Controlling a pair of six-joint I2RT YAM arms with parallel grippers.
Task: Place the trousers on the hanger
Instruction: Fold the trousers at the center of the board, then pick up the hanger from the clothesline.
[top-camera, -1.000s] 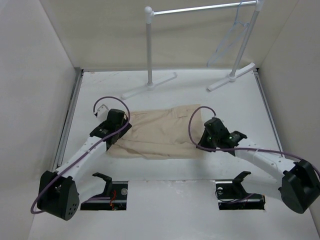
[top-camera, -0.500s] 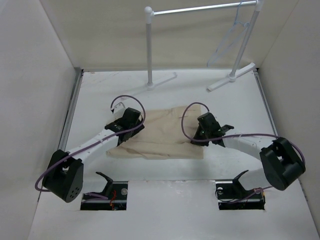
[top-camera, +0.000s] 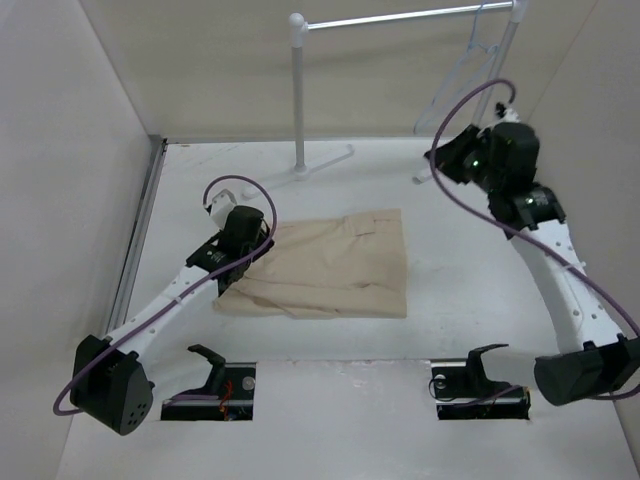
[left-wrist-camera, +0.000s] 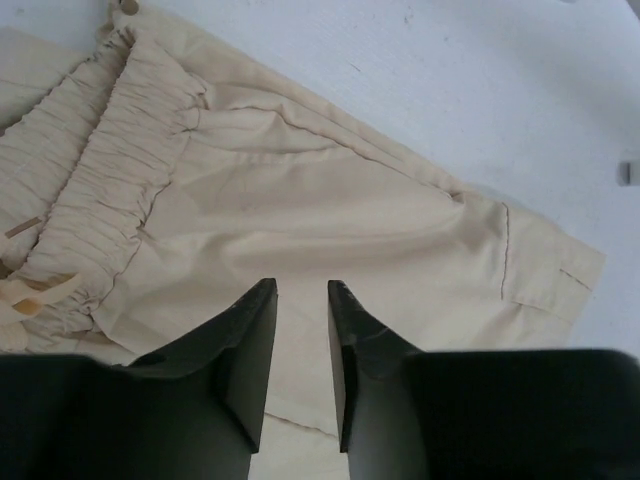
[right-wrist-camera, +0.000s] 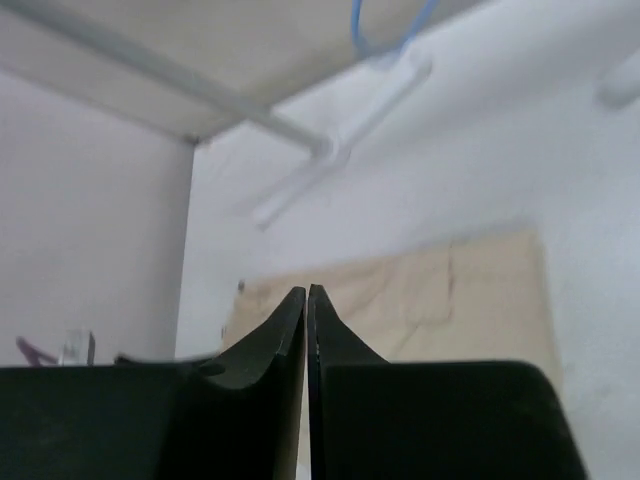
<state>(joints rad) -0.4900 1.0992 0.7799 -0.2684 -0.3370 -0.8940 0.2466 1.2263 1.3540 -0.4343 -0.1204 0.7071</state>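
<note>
The beige trousers (top-camera: 330, 265) lie folded flat mid-table, their elastic waistband (left-wrist-camera: 120, 180) at the left end. My left gripper (top-camera: 258, 246) hovers over that left end. Its jaws (left-wrist-camera: 302, 290) stand a narrow gap apart, with only cloth below them and nothing between, so it is open. My right gripper (top-camera: 445, 162) is raised high at the back right, close to the pale blue hanger (top-camera: 455, 85) hanging from the rack rail. It is shut (right-wrist-camera: 307, 292) and empty. The right wrist view shows the trousers (right-wrist-camera: 450, 290) far below and the hanger (right-wrist-camera: 390, 35) at the top.
A white garment rack (top-camera: 298, 100) stands at the back, its rail (top-camera: 400, 17) overhead and its feet (top-camera: 465, 155) on the table. White walls close in the left, right and back. Two black mounts (top-camera: 210, 365) sit at the near edge.
The right arm has left the trousers' right edge and swung up to the back right by the rack, closing fully. The left gripper's jaws have narrowed and it rose slightly.
</note>
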